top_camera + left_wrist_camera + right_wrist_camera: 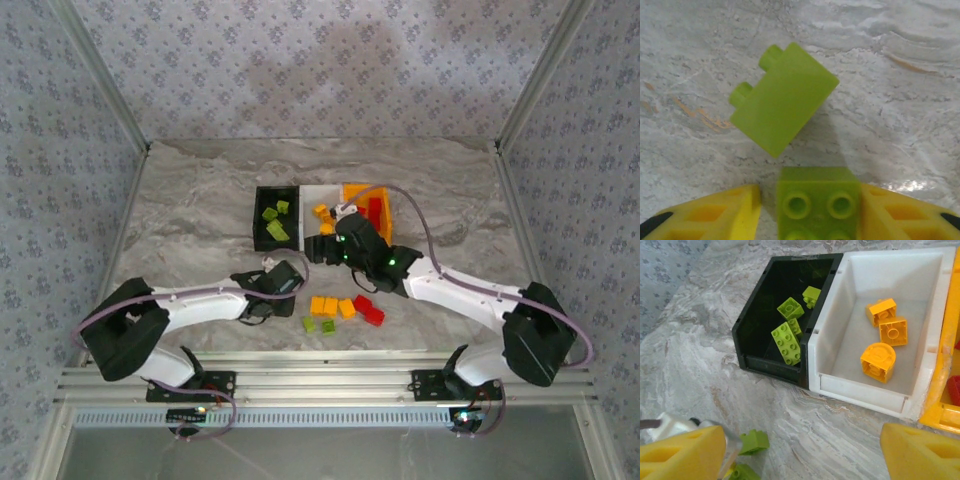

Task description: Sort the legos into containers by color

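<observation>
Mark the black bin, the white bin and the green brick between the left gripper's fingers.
black bin [765, 365]: right wrist view, on its near wall.
white bin [860, 396]: right wrist view, on its near wall.
green brick [819, 202]: left wrist view, on its studded face.

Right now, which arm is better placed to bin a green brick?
Left: the left gripper has a lime brick between its fingers, near the black bin. The right gripper hangs open, empty, by the white bin.

Cameras round the black bin [270, 243]
We share it overhead and, closer, right wrist; left wrist looks down, perhaps nearby.
</observation>
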`<state>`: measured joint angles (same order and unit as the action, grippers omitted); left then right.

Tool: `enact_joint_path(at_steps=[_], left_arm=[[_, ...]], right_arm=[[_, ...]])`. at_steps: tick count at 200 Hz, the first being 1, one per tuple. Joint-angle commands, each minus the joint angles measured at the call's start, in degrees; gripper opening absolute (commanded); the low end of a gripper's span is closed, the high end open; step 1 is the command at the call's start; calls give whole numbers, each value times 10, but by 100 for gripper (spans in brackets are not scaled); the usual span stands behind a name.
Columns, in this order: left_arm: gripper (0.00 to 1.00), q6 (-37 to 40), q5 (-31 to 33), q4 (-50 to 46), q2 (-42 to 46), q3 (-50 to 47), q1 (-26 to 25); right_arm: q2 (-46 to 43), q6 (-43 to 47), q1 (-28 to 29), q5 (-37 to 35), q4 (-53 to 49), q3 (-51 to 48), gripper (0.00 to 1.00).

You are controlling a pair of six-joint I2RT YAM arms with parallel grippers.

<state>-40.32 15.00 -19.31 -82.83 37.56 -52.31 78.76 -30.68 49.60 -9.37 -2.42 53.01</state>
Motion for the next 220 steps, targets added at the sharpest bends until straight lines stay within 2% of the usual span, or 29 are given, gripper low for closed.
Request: enact_joint_path(at_steps=[1, 27, 45, 88, 111, 131, 157, 193, 220], left_arm=[[44, 6, 18, 23, -22, 14, -6], [31, 5, 17, 21, -16, 13, -11], [26, -3, 14, 3, 9, 11, -19], [26, -13, 32, -47, 154, 37, -22], [28, 19, 44, -65, 169, 105, 14], [28, 45, 30, -57, 132, 166, 77], [28, 65, 13, -32, 38, 247, 146], [27, 89, 25, -56, -116, 381, 192], [28, 86, 24, -85, -197, 455, 209]], right_arm=[[-27, -8, 11, -33, 5, -20, 83], [-52, -17, 16, -48, 0, -42, 83], [-73, -29, 16, -59, -2, -60, 83], [-127, -45, 14, -73, -19, -104, 83], [-141, -50, 14, -68, -28, -127, 83], [-149, -67, 16, -69, -37, -140, 83], [-158, -76, 19, -70, -56, -149, 83], [-159, -88, 26, -67, -91, -155, 84], [-174, -100, 33, -73, -106, -167, 84]])
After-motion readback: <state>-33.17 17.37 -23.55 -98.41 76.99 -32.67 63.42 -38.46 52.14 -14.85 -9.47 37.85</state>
